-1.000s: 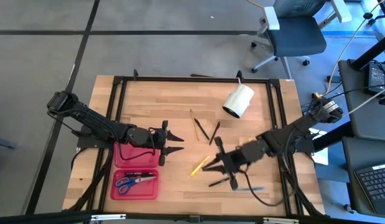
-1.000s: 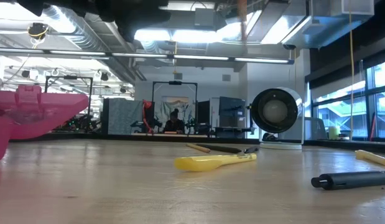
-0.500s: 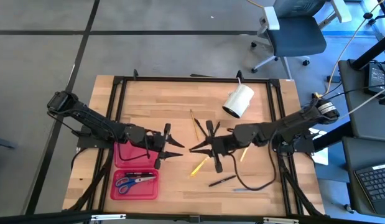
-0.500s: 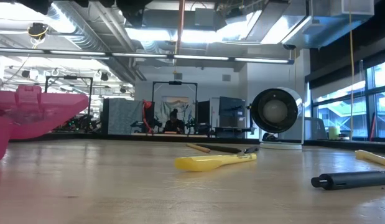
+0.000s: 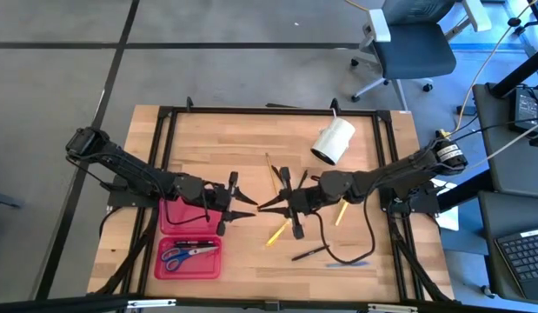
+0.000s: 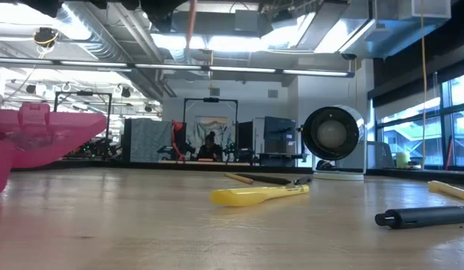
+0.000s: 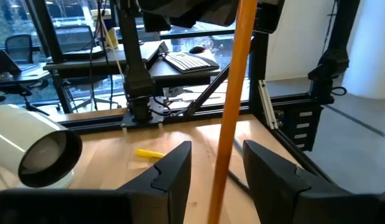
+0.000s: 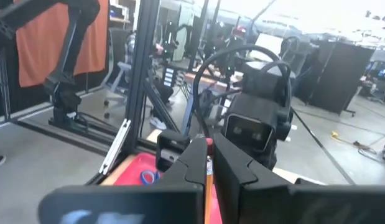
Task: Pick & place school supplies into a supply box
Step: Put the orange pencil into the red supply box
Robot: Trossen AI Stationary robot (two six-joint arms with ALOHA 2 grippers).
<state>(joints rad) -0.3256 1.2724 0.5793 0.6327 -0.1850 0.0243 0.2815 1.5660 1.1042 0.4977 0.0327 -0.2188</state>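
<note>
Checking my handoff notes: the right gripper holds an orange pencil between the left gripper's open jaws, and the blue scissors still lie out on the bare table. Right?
One thing is wrong: the blue scissors lie inside the red supply box, in its near half, as the high view shows. The rest stands: the right gripper holds the orange pencil between the left gripper's open jaws.

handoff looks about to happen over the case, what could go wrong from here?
1. The right pincer is shut on an orange pencil, which passes between the open left pincer's fingers. If the right lets go before the left closes, the pencil likely drops onto the wood beside the red pencil case.
2. Both pincers meet nose to nose; a small overshoot risks a collision.
3. The yellow pen lies well below and is unlikely to get knocked.
</note>
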